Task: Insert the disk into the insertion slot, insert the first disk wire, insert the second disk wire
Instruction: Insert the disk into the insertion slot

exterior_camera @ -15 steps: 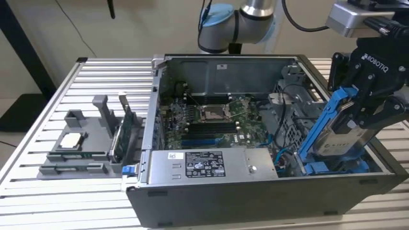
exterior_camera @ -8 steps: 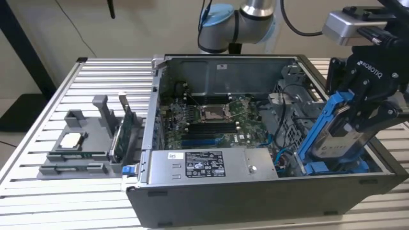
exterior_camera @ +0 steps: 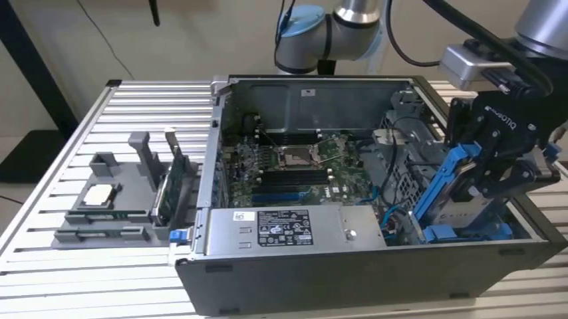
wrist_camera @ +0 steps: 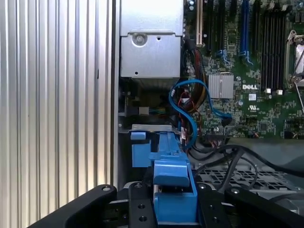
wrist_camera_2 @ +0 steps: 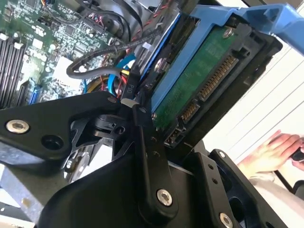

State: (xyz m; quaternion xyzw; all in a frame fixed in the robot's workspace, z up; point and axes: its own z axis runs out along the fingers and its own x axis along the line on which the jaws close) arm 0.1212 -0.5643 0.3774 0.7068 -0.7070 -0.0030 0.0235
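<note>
Gripper: the gripper (exterior_camera: 477, 191) was clamped on the disk (exterior_camera: 451, 178), one black finger (wrist_camera: 138, 209) on each side of its blue frame.
Disk: it stood steeply tilted at the exterior view's right end of the open computer case (exterior_camera: 355, 279), green circuit board (wrist_camera_2: 199, 80) and bare end connectors in the second wrist view.
Slot: the disk's lower end sat at the insertion slot (exterior_camera: 443, 234) of the grey cage; depth could not be told.
Cables: blue cables (wrist_camera: 190, 107) looped loose just beside the cage, over the motherboard (exterior_camera: 302, 166).
Surroundings: the case lay on a slatted table (exterior_camera: 133, 113); a person's hand (wrist_camera_2: 275, 149) rested beyond.
</note>
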